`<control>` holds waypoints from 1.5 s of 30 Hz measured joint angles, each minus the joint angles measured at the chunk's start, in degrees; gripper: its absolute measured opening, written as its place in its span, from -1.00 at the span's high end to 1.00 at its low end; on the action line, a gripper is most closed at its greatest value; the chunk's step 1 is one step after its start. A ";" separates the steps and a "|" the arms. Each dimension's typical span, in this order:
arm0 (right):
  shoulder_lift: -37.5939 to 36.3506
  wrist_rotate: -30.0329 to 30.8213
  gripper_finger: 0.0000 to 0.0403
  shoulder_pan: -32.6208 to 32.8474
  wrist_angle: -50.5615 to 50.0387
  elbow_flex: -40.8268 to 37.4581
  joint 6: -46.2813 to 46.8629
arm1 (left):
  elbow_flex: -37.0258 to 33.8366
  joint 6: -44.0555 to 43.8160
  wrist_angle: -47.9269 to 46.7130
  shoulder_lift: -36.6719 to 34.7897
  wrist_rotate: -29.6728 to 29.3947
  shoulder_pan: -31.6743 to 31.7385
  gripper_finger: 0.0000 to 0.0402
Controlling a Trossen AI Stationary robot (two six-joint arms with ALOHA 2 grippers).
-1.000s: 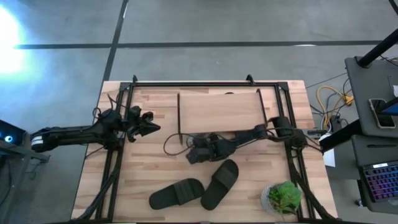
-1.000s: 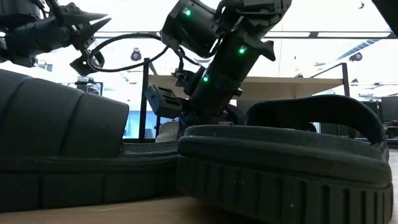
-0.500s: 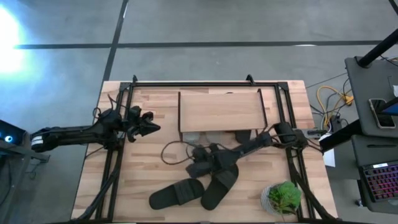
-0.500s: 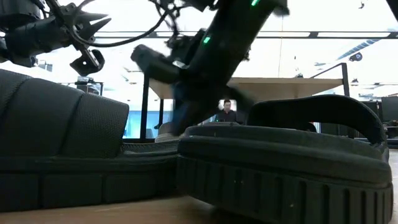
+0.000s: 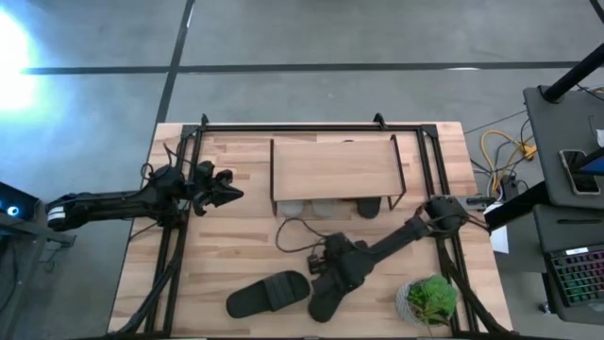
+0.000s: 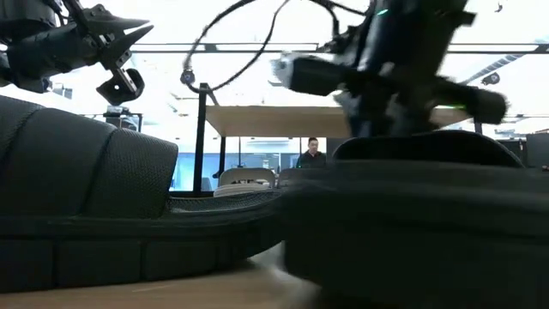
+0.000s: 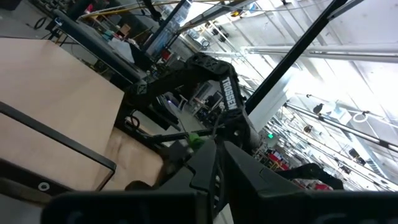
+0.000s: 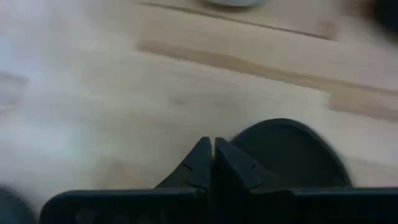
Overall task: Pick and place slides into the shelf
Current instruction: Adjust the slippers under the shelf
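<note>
— Where are the slides now, relative to the shelf (image 5: 332,168)?

— Two black slides (image 5: 269,294) lie nearest, before the shelf; the right end effector (image 8: 213,151), clenched, is over one. Others sit under the shelf. The left end effector (image 5: 229,194), also clenched, hovers beside the shelf.

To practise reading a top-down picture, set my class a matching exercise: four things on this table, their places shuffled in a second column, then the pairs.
1. shelf
2. potted plant
3. left pincer
4. right pincer

A. over a black slide
B. far middle of the table
C. left side, away from the slides
D. near right corner

Pairs: 1-B, 2-D, 3-C, 4-A
</note>
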 joint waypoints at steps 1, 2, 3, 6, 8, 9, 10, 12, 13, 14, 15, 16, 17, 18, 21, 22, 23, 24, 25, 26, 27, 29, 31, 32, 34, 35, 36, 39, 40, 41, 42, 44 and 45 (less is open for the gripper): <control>-0.17 -0.01 0.94 -0.73 2.55 -0.98 -1.52 | 0.00 0.00 0.00 0.00 0.00 0.00 0.94; -0.24 -0.08 0.94 -1.45 3.95 -1.87 -1.70 | 0.00 -0.03 0.00 0.00 0.00 0.00 0.94; -0.23 -0.09 0.94 -2.07 3.79 -2.83 -1.16 | 0.00 -0.08 0.00 0.00 0.00 0.00 0.94; 0.08 1.54 0.94 -3.77 1.10 -6.27 1.22 | 0.00 -0.15 0.00 0.00 0.02 0.00 0.94; -1.46 0.86 0.94 -4.91 1.94 -9.06 1.14 | -0.02 -0.17 0.00 0.00 0.02 0.00 0.94; -2.24 0.65 0.94 -5.34 2.74 -10.57 0.93 | -0.02 -0.20 -0.02 0.00 0.02 0.00 0.94; -2.99 0.68 0.94 -5.76 4.62 -11.96 0.58 | -0.02 -0.20 0.00 -0.02 0.02 0.00 0.94; -4.85 2.08 0.94 -6.27 7.24 -14.36 0.46 | -0.02 -0.20 -0.02 -0.06 0.02 0.00 0.94; -5.99 3.67 0.94 -6.47 7.16 -15.34 0.46 | -0.03 -0.20 -0.02 0.02 0.02 0.00 0.94; -7.20 5.15 0.94 -6.75 7.09 -16.21 0.45 | -0.07 -0.17 -0.03 0.00 0.02 0.00 0.94; -8.40 6.26 0.94 -7.11 7.43 -17.20 0.08 | -0.09 -0.15 -0.04 0.00 0.03 0.00 0.94; -9.27 6.64 0.94 -7.54 7.67 -18.24 -0.81 | -0.15 -0.13 -0.02 0.00 0.02 -0.02 0.94; -9.96 6.57 0.94 -8.08 7.87 -19.33 -2.29 | -0.26 -0.13 -0.04 0.00 0.03 0.00 0.94; -10.33 6.47 0.94 -8.66 8.44 -20.32 -4.02 | -0.39 -0.13 -0.03 0.00 0.05 0.00 0.94; -11.62 6.26 0.94 -10.34 14.90 -22.84 -10.52 | -1.04 -0.10 -0.03 0.00 0.06 -0.01 0.94; -12.00 6.19 0.94 -10.91 18.17 -23.65 -12.96 | -1.30 -0.10 -0.03 0.00 0.04 0.00 0.94; -12.09 6.09 0.94 -11.48 21.73 -24.24 -15.58 | -1.58 -0.11 0.00 -0.02 0.04 0.00 0.94; -12.07 6.03 0.94 -12.02 24.76 -24.63 -18.07 | -1.89 -0.11 -0.02 -0.02 0.02 0.00 0.94; -11.99 5.85 0.94 -12.55 26.88 -24.92 -20.46 | -2.09 -0.11 -0.03 0.02 0.04 -0.02 0.94; -11.98 5.68 0.94 -13.05 28.42 -25.07 -22.54 | -2.23 -0.11 0.00 0.07 0.03 -0.01 0.94; -11.98 5.73 0.94 -13.52 29.71 -25.11 -24.05 | -2.40 -0.10 0.00 0.01 0.02 0.00 0.94; -12.00 5.90 0.94 -14.26 29.47 -25.13 -25.73 | -2.57 -0.09 0.01 -0.07 0.02 -0.01 0.94; -12.00 5.85 0.94 -14.53 28.07 -25.24 -25.87 | -2.60 -0.09 0.07 0.00 0.02 0.00 0.94; -12.00 5.85 0.94 -14.56 27.68 -25.24 -25.41 | -2.60 -0.09 0.15 -0.02 0.02 0.00 0.94; -12.00 5.87 0.94 -14.49 27.49 -25.23 -24.48 | -2.60 -0.09 0.22 -0.02 0.00 0.00 0.94; -12.00 5.87 0.94 -14.47 27.50 -25.17 -24.29 | -2.58 -0.09 0.28 -0.02 0.00 -0.02 0.94; -11.99 5.85 0.94 -14.30 27.48 -24.93 -24.33 | -2.58 -0.09 0.52 -0.02 -0.05 0.00 0.94; -11.98 5.82 0.94 -13.59 28.93 -23.46 -26.92 | -2.58 -0.09 0.59 -0.04 -0.38 0.00 0.94; -11.98 5.45 0.94 -13.24 28.79 -22.66 -28.11 | -2.58 -0.09 0.59 -0.04 -0.48 0.00 0.94; -11.98 4.63 0.94 -12.84 28.43 -21.82 -29.18 | -2.58 -0.09 0.59 0.02 -0.62 -0.02 0.94; -11.98 3.96 0.94 -12.32 27.84 -20.92 -29.98 | -2.58 -0.09 0.59 0.08 -0.78 0.00 0.94; -11.98 3.58 0.94 -10.79 24.35 -18.71 -29.18 | -2.52 -0.09 0.59 0.19 -1.39 -0.01 0.94; -11.98 3.88 0.94 -9.85 21.38 -17.52 -26.95 | -2.51 -0.09 0.59 0.24 -1.58 0.00 0.94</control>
